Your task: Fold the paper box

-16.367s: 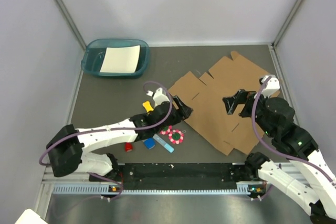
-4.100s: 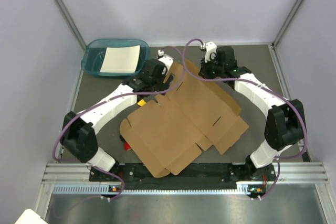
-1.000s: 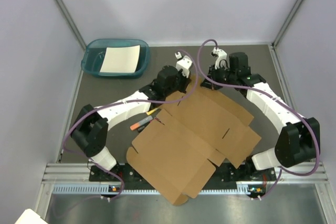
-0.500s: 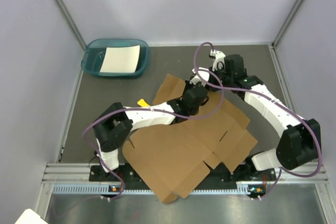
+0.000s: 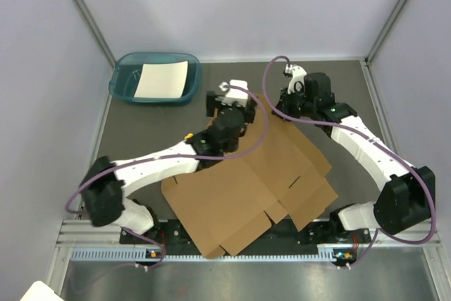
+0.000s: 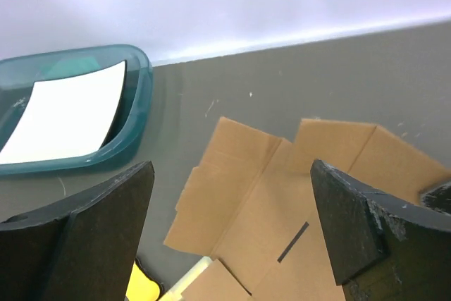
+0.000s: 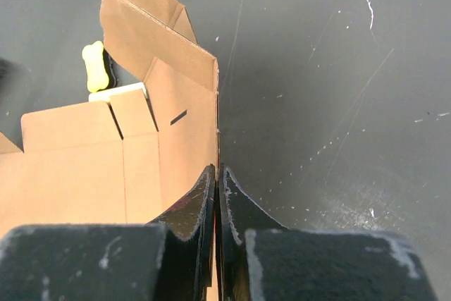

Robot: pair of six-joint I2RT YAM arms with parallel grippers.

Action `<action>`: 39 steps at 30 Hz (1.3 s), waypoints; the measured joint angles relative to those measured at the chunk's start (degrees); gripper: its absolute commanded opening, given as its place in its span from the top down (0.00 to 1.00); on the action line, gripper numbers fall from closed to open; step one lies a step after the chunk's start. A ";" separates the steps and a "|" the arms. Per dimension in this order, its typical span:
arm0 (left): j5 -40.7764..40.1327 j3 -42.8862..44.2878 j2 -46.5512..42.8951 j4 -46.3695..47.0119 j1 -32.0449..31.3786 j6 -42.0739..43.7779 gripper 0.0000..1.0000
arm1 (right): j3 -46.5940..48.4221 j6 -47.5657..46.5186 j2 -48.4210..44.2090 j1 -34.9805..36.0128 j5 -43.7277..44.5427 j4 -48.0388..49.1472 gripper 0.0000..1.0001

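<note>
Dark grey tabletop, pale walls on the left, far and right sides.

- Paper box (image 5: 246,181): unfolded brown cardboard, mostly flat at mid-table. It runs from the far centre to the near edge, where its near corner overhangs the black rail (image 5: 176,232).
- Right gripper (image 7: 218,170): fingers pressed together on the box's far right edge, with the cardboard sandwiched between them. The pinched panel stands up off the table, and the flaps beyond it are tilted.
- Left gripper (image 6: 231,167): fingers spread wide with nothing between them. It is held above the far part of the box, pointing toward the far wall. The left arm crosses over the box's left side.
- Yellow bone-shaped piece (image 7: 94,66): lies on the table just beside the box's left edge.
- Teal tray (image 5: 120,82): sits in the far left corner, well apart from the box, with a white sheet (image 5: 162,79) inside it.
</note>
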 measured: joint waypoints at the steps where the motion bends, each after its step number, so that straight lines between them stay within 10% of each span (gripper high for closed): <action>1: 1.46 -0.26 -3.43 -1.60 0.72 -1.18 0.01 | 0.00 -0.04 -0.22 0.00 0.22 0.07 1.00; 13: 31.01 -20.57 -30.93 -14.47 15.37 -21.92 0.16 | -1.49 -0.87 -1.22 0.04 0.07 1.01 1.00; 24: 56.65 -29.79 -19.37 -18.10 24.37 -30.05 0.08 | -1.49 -1.01 -1.25 0.48 -0.46 1.11 1.00; 39: 59.69 -26.51 -8.55 -12.20 26.77 -31.91 0.12 | -1.51 -1.03 -1.70 0.61 -0.85 1.07 1.00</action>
